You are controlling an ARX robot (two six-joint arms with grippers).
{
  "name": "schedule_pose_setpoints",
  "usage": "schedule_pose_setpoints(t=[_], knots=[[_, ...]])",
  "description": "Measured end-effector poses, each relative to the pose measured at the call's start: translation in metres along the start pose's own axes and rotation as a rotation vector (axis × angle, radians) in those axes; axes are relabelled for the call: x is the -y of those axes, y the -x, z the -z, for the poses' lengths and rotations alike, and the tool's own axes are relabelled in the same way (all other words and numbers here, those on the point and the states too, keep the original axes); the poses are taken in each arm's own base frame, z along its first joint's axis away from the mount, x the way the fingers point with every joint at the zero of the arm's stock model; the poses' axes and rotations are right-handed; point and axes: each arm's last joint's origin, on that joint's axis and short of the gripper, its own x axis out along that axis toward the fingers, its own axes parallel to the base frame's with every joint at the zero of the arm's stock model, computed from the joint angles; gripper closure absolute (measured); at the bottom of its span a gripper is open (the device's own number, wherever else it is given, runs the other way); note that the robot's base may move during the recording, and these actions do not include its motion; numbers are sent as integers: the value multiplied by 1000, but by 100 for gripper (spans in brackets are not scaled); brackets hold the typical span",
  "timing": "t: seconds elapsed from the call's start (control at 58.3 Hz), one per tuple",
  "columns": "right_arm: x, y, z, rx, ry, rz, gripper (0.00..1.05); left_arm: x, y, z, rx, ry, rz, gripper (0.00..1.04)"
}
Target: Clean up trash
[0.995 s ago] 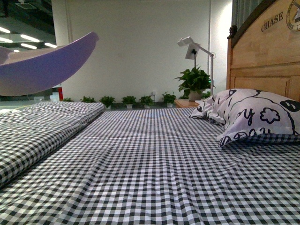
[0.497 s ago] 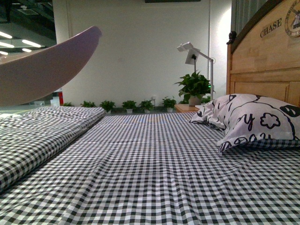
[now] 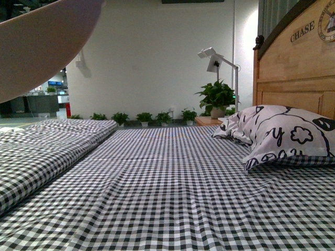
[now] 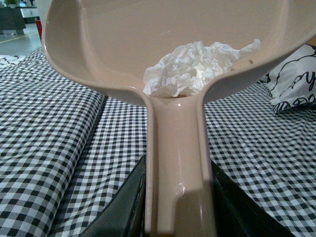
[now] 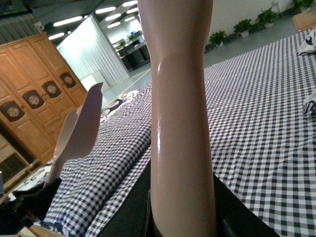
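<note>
Trash in the raised dustpan

Left gripper point(image 4: 178, 197) is pinched on the dustpan point(image 4: 148, 54) handle, its dark fingers point(image 4: 131, 197) touching both sides. Trash point(image 4: 195, 69), a crumpled white wad, lies in the pan beside the handle root, above the checked bed point(image 3: 167, 183). Right gripper point(image 5: 181, 217) clamps a beige handle point(image 5: 180, 123). Pillow point(image 3: 285, 130) lies at the far right.

dustpan point(image 4: 123, 54): rim cropped | left pincer point(image 4: 177, 207): tips hidden behind handle
</note>
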Motion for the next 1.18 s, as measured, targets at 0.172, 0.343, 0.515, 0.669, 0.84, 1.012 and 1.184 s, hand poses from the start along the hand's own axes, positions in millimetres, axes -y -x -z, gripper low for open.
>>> schedule_pose_setpoints(t=[0.172, 0.343, 0.515, 0.669, 0.84, 1.012, 1.184], knots=[[0, 0, 0, 0, 7, -2, 85, 0, 0, 0, 0, 0, -1, 76], [0, 0, 0, -1, 7, -1, 85, 0, 0, 0, 0, 0, -1, 76], [0, 0, 0, 0, 8, -2, 85, 0, 0, 0, 0, 1, -1, 76], [0, 0, 0, 0, 9, -2, 85, 0, 0, 0, 0, 1, -1, 76], [0, 0, 0, -1, 9, -2, 85, 0, 0, 0, 0, 1, -1, 76], [0, 0, 0, -1, 9, -2, 85, 0, 0, 0, 0, 1, -1, 76], [0, 0, 0, -1, 9, -2, 85, 0, 0, 0, 0, 1, -1, 76]])
